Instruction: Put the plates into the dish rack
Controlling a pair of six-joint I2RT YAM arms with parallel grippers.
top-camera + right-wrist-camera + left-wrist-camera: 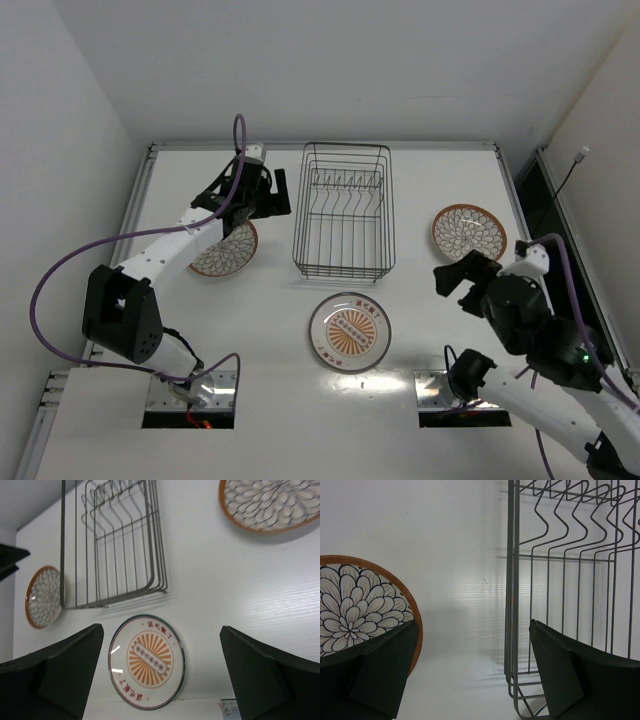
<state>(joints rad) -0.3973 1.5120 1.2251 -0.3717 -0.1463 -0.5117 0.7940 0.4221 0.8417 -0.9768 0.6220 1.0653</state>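
Evenly white table (pixel 440 330) and walls (pixel 350 70) surround the dish rack (pixel 346 146); left gripper (pixel 281 192) and right gripper (pixel 455 286) both gape.

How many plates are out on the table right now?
3. One scale-patterned plate lies left of the dish rack, partly under the left arm; a second scale-patterned plate lies right of it; the medallion plate lies in front of it. None appears hidden.

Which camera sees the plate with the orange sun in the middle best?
The right wrist camera: the sun plate is whole, big and sharp there. The top camera shows the sun plate whole too, but much smaller. The left wrist camera shows only a sliver of it.
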